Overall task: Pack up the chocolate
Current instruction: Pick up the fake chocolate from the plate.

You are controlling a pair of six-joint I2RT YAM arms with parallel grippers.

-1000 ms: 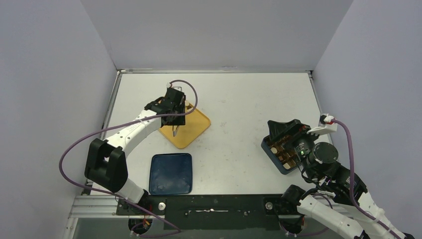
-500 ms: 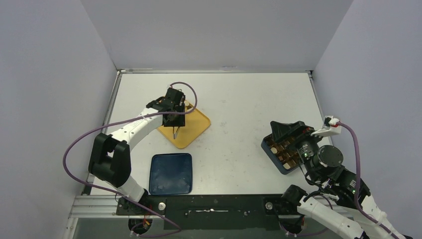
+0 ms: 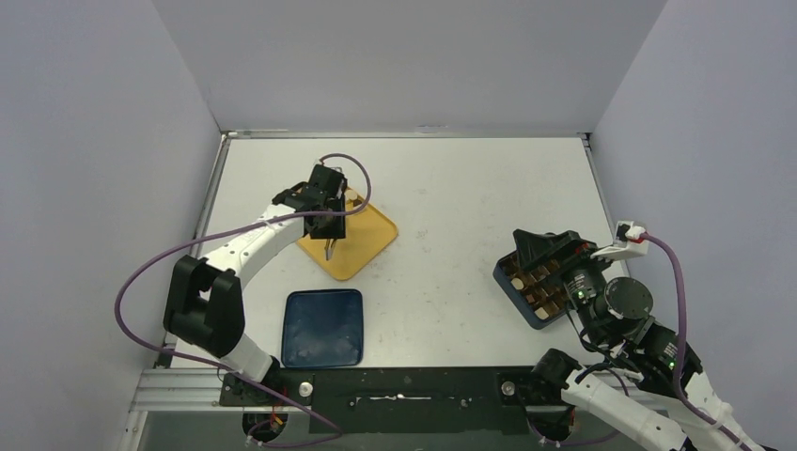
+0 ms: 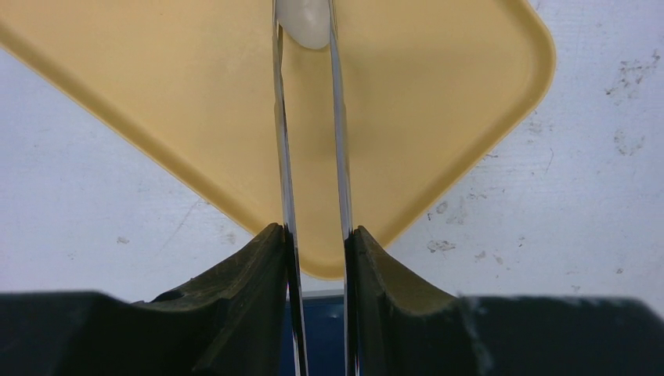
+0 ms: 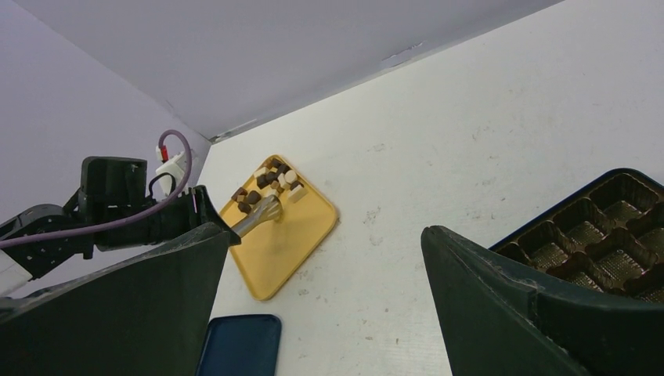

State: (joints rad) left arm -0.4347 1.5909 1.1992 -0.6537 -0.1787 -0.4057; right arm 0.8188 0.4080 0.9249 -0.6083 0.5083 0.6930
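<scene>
The chocolate (image 5: 266, 182), several small dark brown and cream-white pieces, lies clustered at the far corner of a yellow tray (image 5: 290, 235). My left gripper (image 4: 313, 235) is shut on long metal tongs (image 4: 283, 157), one jaw pressing on each blade. The blades reach out over the yellow tray (image 4: 438, 94), and their tips sit on either side of a cream-white piece (image 4: 305, 19). My right gripper (image 5: 327, 231) hangs open and empty above the table. It is next to a dark blue box (image 3: 526, 287) with brown compartments (image 5: 611, 227).
A dark blue lid (image 3: 324, 327) lies flat near the front edge, just below the yellow tray (image 3: 362, 246). Grey walls close in the table at the back and on both sides. Bare white tabletop lies between the tray and the box.
The left jaws have squeezed the tongs' blades closer together over the tray. The right arm has barely moved.
</scene>
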